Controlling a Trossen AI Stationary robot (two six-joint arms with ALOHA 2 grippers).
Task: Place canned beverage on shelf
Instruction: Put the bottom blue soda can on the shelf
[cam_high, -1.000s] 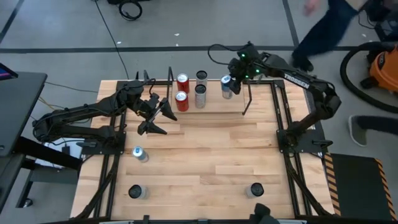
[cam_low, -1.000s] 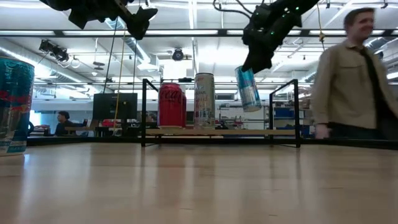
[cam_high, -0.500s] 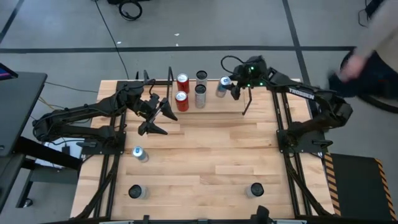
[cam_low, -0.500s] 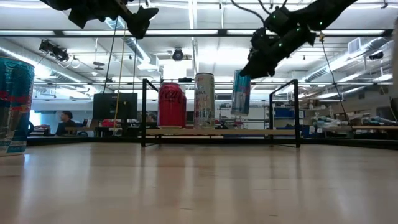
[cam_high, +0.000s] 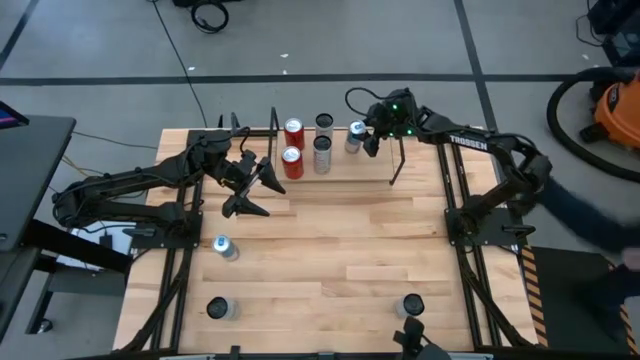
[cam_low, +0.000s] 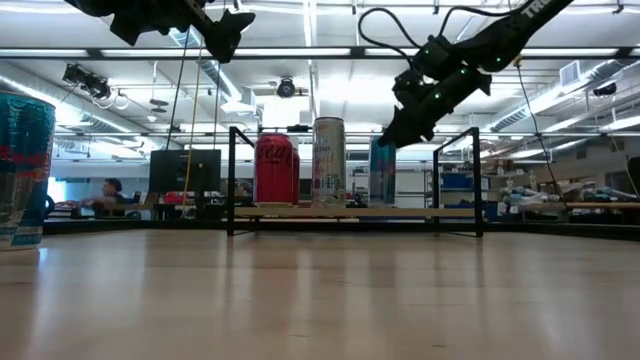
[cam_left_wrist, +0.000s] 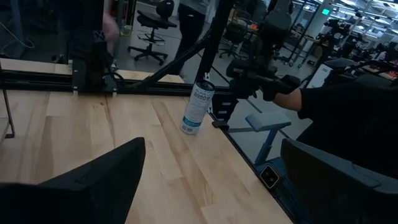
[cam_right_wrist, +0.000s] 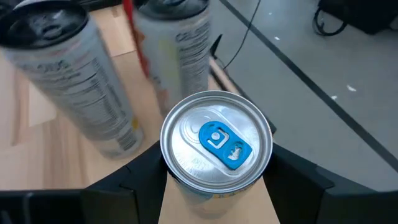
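The right gripper (cam_high: 366, 139) has its fingers closed on a blue-tab can (cam_right_wrist: 216, 142), holding it at the shelf (cam_low: 355, 212) beside two tall silver cans (cam_high: 322, 154) and two red cans (cam_high: 292, 162); the left gripper (cam_high: 255, 187) hangs wide open, holding nothing, over the table (cam_high: 340, 250).

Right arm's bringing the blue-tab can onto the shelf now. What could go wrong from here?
The right gripper holds the blue-tab can close beside the white cans on the shelf; it might nudge them over. In the low view the can looks upright, but a rough release could tip it.
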